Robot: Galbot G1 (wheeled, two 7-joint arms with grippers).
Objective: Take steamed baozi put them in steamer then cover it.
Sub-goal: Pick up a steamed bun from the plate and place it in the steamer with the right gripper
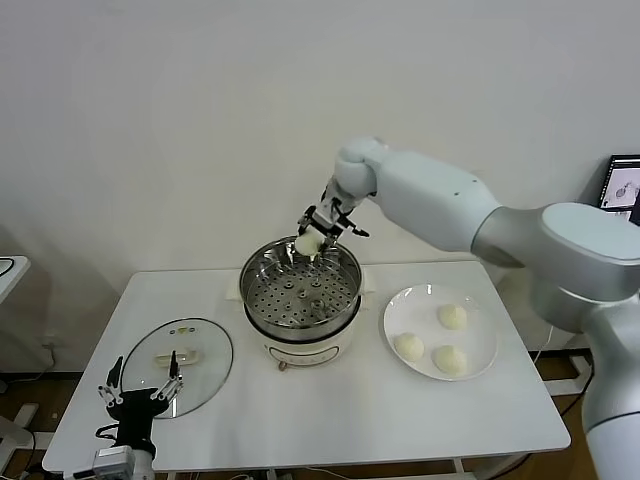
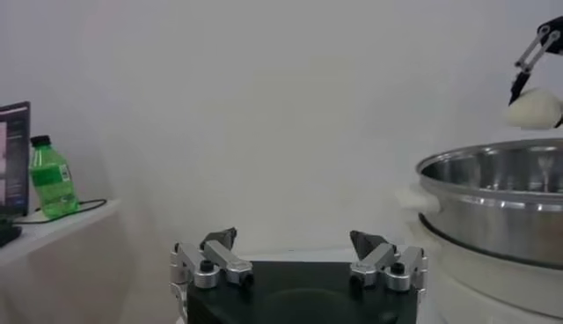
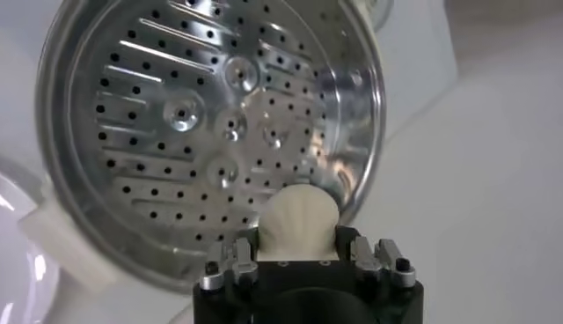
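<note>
From my head, I see my right gripper (image 1: 318,237) clamped on one baozi (image 1: 307,245), held above the far rim of the steamer (image 1: 300,290) at the middle of the white table (image 1: 330,410). Nothing lies between the bun and the perforated tray. To my right, a white plate (image 1: 441,331) carries three more buns (image 1: 452,316). To my left the cover (image 1: 180,364) lies flat, and my left gripper (image 1: 143,392) hangs spread wide, holding nothing, at the table's near edge just beside it.

My left wrist shows its fingers (image 2: 220,255) apart, the steamer wall (image 2: 493,207) close by, and a green bottle (image 2: 50,178) well off; its label is unreadable.

My right wrist shows the bun (image 3: 299,222) pinched over the tray's (image 3: 202,132) rim.
</note>
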